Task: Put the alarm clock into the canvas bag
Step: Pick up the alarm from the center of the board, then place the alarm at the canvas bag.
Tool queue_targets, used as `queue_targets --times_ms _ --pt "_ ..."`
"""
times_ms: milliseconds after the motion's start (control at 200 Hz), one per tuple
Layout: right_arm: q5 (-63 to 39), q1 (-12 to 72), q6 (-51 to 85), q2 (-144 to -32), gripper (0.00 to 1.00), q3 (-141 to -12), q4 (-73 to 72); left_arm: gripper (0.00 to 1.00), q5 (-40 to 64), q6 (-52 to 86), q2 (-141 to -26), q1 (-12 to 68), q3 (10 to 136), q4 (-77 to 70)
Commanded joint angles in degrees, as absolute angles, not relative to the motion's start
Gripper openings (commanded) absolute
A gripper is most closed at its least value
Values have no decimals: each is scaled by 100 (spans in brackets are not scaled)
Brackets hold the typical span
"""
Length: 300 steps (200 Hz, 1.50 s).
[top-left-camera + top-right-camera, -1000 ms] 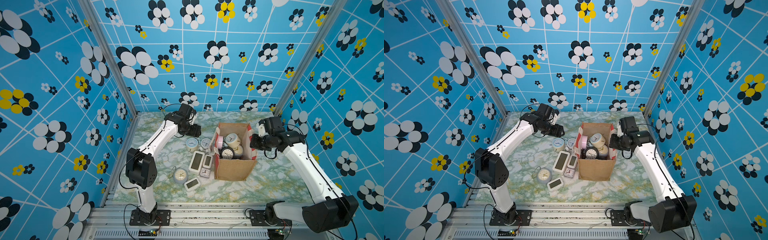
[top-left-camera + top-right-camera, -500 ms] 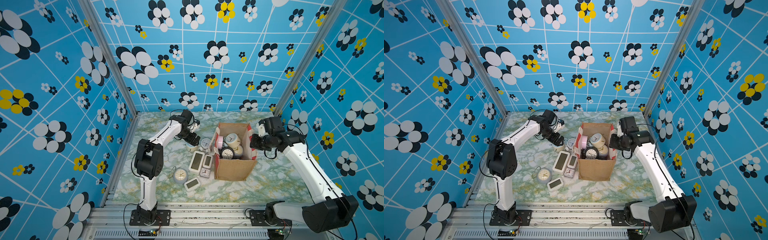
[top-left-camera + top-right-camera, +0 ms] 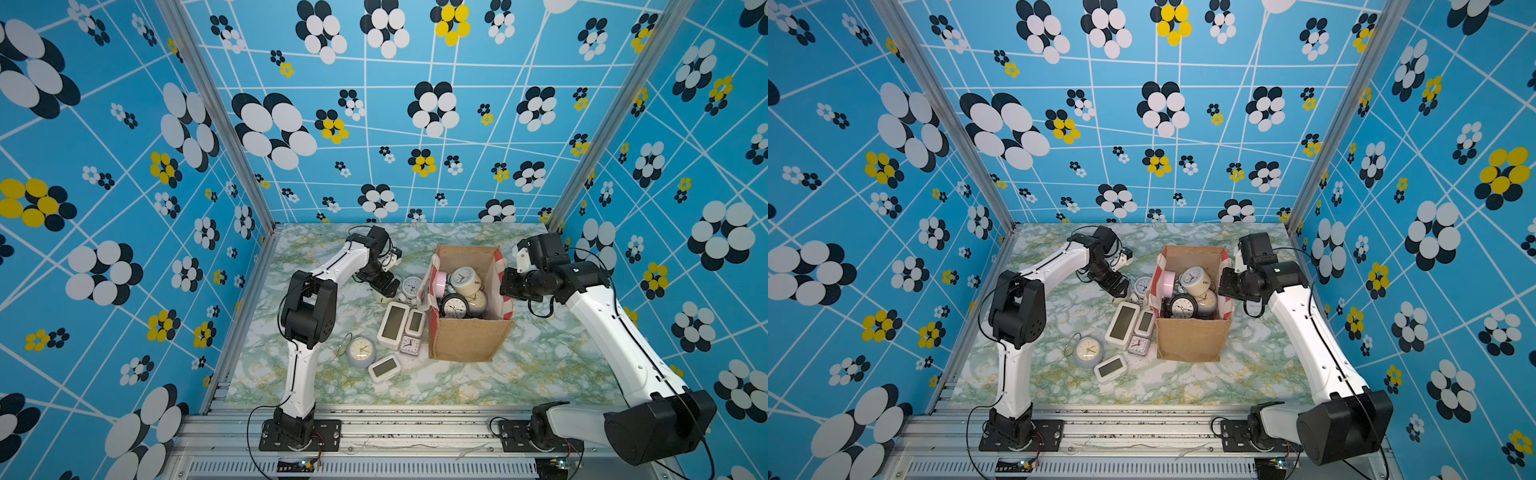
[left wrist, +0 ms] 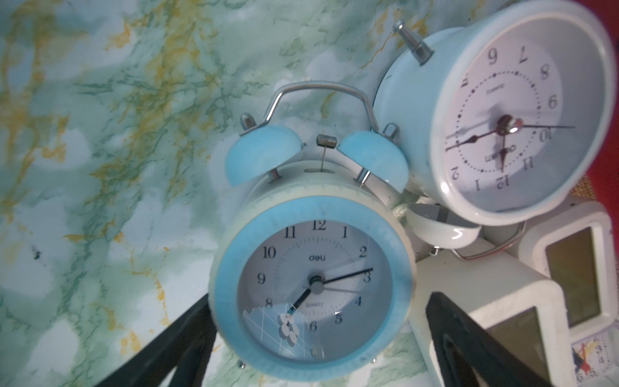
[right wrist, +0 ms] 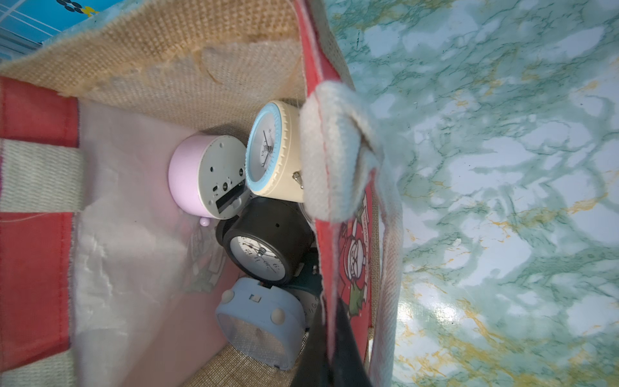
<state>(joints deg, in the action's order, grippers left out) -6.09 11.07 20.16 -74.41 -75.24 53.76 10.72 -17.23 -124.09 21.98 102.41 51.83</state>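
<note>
1. Two arms. The left gripper (image 3: 384,287) is released and spread wide. In the left wrist view its black fingers (image 4: 469,335) stand on either side of a twin-bell clock (image 4: 311,295). I cannot tell whether they touch it.
2. The right gripper (image 3: 506,284) is clenched on the bag (image 3: 469,336), pinching the red side panel nearest its own arm.
3. One bag stands upright on the table (image 3: 540,374) with its mouth open. It has two white handles (image 5: 335,150), one drooping over each red side.
4. Seven clocks lie on the table, all on the left arm's side of the bag: four dial, three digital.
5. Dial: the twin-bell clock, far from the camera and near the bag's far corner. A pale-blue clock (image 3: 411,286) is just beside it, tipped over. There is also a small square clock (image 3: 409,345) and a round clock (image 3: 360,351) with a wire loop.
6. Digital, all white: a big one (image 3: 392,325), a small one (image 3: 415,322) touching it, and a third (image 3: 385,368) nearest the front.
7. At least five clocks sit in the bag: pink (image 5: 204,181), cream with a blue face (image 5: 274,150), black (image 5: 268,251), grey-blue (image 5: 258,321), and a pale one (image 3: 477,301) mostly hidden.
8. The table is marbled green, white and yellow.
9. Three blue walls (image 3: 374,124) carry white lines and black, white and yellow flowers. Two metal posts (image 3: 216,116) stand in the corners, and a rail (image 3: 415,424) at the front holds both arm bases.
</note>
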Motion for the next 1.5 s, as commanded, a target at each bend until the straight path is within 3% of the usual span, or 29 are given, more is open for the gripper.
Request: queue_targets --times_ms 0,625,745,1104,1494 --pt "-519 1134 1955 -7473 0 -7646 5587 99 972 -1795 -12542 2202 10382 5146" --pt "-492 1129 1966 -7369 0 -7611 5622 72 968 -1680 -12013 2190 10261 5072" --pt "-470 1129 1972 -7317 0 -7633 5660 70 1134 -1594 -11709 2165 10181 5000" --pt "-273 1133 1971 -7097 20 -7627 5943 68 1616 -1297 -10838 2145 10088 4840" --pt "-552 1129 2041 -6978 16 -7549 5990 65 2598 -900 -9851 2197 10143 4429"
